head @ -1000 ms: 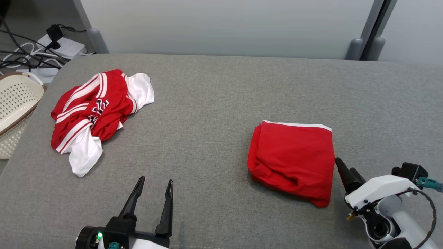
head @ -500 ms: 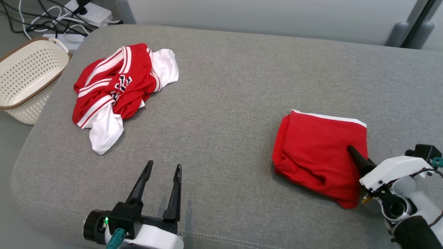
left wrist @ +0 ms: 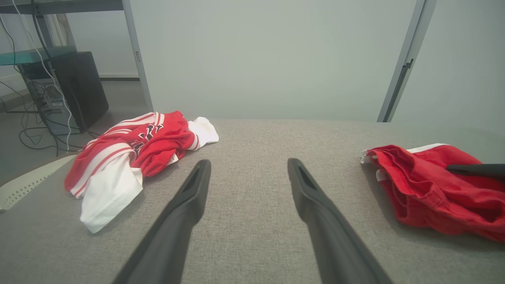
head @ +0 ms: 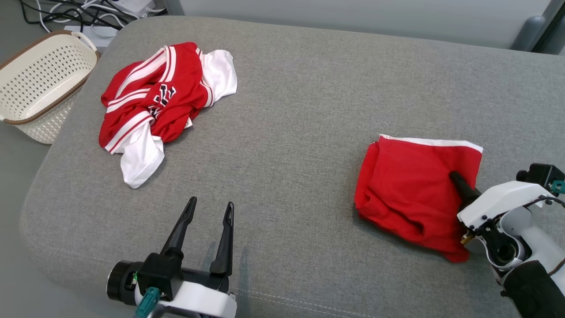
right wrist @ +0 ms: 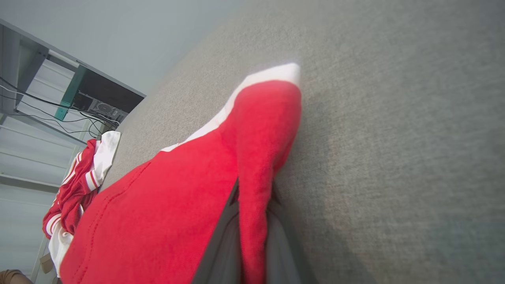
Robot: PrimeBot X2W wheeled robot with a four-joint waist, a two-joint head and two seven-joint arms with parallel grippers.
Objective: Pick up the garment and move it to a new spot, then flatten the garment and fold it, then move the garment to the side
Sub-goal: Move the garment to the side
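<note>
Pinching the right edge of the folded red garment at the right of the grey cushion, the right gripper is clamped on cloth, probably to drag it aside, while the left gripper hovers spread wide, empty.

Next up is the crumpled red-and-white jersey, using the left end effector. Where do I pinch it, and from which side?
Probably the white flap at the near end of the jersey, approached from the robot's side with the open left end effector. The flap lies thin and loose on the grey cushion, trailing towards the robot; the jersey's middle is bunched into thick folds.
</note>
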